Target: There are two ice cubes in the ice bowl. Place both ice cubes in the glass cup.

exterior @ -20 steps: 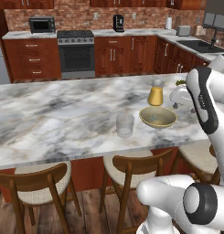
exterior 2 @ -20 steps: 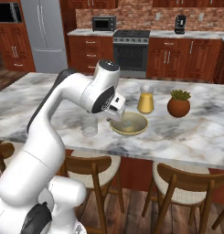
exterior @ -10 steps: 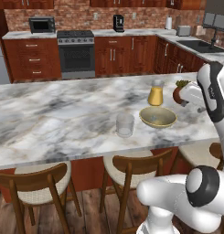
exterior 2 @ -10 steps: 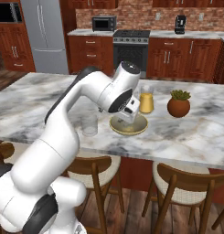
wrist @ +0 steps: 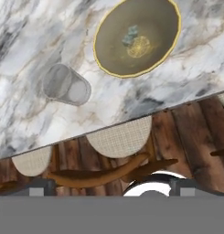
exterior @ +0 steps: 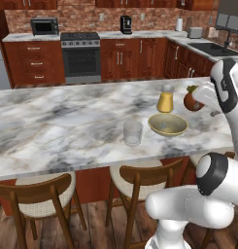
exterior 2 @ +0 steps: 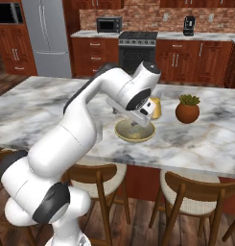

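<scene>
Hand view looked straight down with the fingers (wrist: 111, 189) spread wide and holding nothing, high above the desk's (wrist: 22, 55) near edge. One ice bowl (wrist: 137, 36) lay beyond them, a pale cluster of ice cubes (wrist: 130, 34) inside it; I could not count them apart. One glass cup (wrist: 66, 84) stood near the bowl, apart from it. Two stool seats (wrist: 120, 137) showed below the edge. Right base view: one plant pot (exterior 2: 187, 109) and one yellow jar (exterior 2: 154, 108). Since the earlier frames, the arm (exterior 2: 133, 91) had swung rightward, its hand now short of the bowl.
</scene>
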Robot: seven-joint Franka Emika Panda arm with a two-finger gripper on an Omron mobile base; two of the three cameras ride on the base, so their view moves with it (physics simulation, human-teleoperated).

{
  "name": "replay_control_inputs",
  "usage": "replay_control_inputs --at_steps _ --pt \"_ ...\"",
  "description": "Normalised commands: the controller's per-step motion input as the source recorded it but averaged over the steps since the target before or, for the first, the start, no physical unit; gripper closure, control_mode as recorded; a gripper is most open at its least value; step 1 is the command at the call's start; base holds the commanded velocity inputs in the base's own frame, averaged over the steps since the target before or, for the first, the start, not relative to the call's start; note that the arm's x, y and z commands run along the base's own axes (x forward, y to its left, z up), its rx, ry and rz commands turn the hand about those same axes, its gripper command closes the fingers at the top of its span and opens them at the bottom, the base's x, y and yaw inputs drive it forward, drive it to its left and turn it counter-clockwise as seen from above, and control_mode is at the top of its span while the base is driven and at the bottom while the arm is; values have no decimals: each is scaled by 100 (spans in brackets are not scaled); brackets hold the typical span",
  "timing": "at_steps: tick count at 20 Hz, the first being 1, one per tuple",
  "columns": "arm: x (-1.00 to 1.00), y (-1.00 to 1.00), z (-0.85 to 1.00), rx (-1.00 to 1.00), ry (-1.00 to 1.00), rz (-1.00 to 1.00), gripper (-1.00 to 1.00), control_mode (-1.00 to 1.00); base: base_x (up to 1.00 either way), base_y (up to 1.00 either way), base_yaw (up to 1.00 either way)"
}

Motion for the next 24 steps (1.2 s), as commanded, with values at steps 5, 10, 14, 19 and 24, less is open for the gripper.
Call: replay_control_inputs --at_steps 5,10,14,19,24 --pt "53 -7 -11 12 8 -11 -100 -100 0 0 0" --pt "59 0 -39 1 4 -13 -100 -100 0 0 0" --pt "62 0 -54 0 11 -12 -100 -100 0 0 0" --pt "67 10 -75 -5 15 -10 -100 -100 0 0 0" --pt "73 3 -44 0 6 -8 -100 -100 0 0 0"
